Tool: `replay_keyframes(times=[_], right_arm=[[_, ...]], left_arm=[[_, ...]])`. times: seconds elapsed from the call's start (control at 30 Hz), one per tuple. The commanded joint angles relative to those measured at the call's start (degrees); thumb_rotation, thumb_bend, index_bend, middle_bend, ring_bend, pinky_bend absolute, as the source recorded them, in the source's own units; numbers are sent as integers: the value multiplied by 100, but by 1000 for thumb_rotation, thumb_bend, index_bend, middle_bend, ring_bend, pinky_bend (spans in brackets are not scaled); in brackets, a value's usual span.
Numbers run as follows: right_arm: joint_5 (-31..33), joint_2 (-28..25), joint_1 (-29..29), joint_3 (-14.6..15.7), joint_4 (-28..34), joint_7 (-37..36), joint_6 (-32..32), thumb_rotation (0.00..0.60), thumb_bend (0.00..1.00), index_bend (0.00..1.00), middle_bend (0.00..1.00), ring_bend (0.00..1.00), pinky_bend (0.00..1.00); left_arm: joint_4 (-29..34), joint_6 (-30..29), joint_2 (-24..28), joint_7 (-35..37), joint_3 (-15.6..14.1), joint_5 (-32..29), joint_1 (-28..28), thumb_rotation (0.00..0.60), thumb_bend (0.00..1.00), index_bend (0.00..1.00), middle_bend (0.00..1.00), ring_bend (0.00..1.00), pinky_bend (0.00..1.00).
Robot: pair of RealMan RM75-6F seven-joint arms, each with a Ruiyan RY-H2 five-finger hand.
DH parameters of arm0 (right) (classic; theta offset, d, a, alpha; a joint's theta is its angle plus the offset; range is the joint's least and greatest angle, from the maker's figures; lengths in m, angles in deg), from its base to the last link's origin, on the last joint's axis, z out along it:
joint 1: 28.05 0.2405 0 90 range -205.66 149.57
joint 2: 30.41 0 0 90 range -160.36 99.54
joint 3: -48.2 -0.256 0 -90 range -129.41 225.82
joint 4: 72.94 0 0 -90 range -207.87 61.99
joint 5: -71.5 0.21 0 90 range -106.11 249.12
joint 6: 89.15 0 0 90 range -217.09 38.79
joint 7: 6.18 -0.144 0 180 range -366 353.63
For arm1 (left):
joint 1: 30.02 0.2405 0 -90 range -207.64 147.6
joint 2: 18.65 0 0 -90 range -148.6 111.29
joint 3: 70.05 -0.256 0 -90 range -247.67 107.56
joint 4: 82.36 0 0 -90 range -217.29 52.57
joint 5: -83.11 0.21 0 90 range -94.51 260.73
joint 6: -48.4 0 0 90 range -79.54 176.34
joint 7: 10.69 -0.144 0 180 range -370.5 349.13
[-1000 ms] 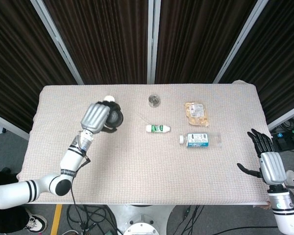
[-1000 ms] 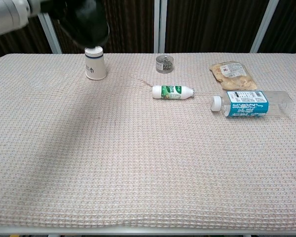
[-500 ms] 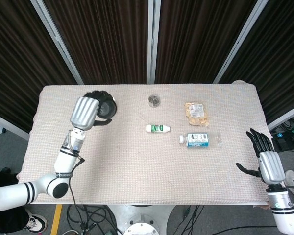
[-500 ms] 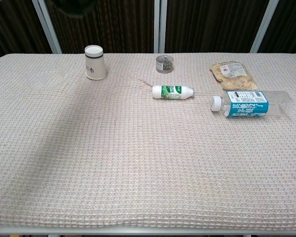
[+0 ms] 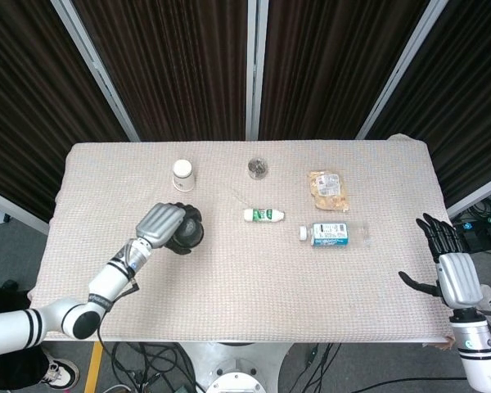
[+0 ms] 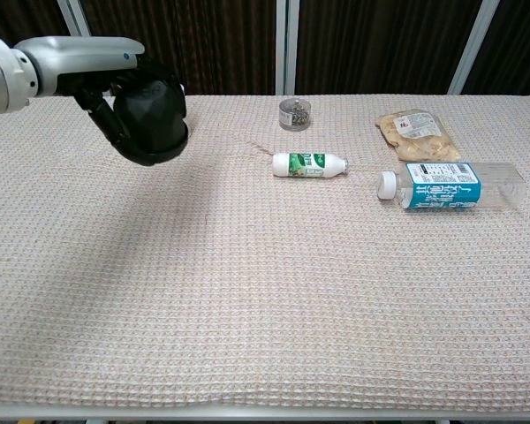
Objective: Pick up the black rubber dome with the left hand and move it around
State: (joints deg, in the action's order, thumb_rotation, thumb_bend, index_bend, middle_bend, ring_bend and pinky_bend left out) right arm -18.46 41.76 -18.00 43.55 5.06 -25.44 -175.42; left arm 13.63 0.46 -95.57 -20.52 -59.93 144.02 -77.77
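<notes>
Black rubber dome (image 6: pixel 152 119), matte, rounded.

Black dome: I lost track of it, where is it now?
The dome is held in the left hand above the table's left side, nearer the robot than the paper cup, left of the small green bottle.

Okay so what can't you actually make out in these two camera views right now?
- White paper cup: hidden in the chest view behind the black rubber dome and left hand.
- Right hand: outside the chest view entirely.
- Small clear jar: contents too small to identify.
- Snack packet and both bottle labels: print too small to read.
</notes>
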Motion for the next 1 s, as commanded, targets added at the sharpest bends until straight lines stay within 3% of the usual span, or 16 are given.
replay_keyframes(times=[0.03,0.17,0.3,0.47,0.63,0.7,0.73,0.83,0.93,1.0], right_arm=[[-30,-9,10,58,-27,-32,74,600,52,0,0,0,0],[-42,-6,45,102,-71,-70,181,600,52,0,0,0,0],[21,1,60,49,-88,-102,187,600,52,0,0,0,0],[78,13,45,42,-146,-122,203,600,52,0,0,0,0],[94,27,23,26,-185,-144,155,600,52,0,0,0,0],[103,32,23,21,-191,-150,157,600,51,0,0,0,0],[105,36,24,21,-198,-151,161,600,51,0,0,0,0],[146,63,43,15,-221,-165,228,600,51,0,0,0,0],[121,80,63,35,-224,-150,264,600,52,0,0,0,0],[96,67,58,46,-212,-129,245,600,52,0,0,0,0]], left_arm=[[843,-218,180,315,-290,1238,170,600,164,344,398,319,398],[1252,-100,244,605,-611,1999,184,600,164,344,398,319,398],[954,-209,178,672,-501,2016,172,600,165,344,398,319,398],[-818,-797,-431,-168,159,968,178,600,165,344,398,319,398],[-2531,-68,-655,-567,615,-646,-108,600,165,344,398,319,397],[-2723,227,-636,-603,678,-1031,-176,600,165,344,398,319,397],[-2618,339,-579,-585,675,-1097,-186,600,165,344,398,319,397],[-1388,491,-237,-298,551,-693,-68,600,164,342,394,319,394],[447,726,182,242,258,350,158,600,165,335,393,319,393],[1111,799,256,480,43,968,248,600,165,333,393,319,394]])
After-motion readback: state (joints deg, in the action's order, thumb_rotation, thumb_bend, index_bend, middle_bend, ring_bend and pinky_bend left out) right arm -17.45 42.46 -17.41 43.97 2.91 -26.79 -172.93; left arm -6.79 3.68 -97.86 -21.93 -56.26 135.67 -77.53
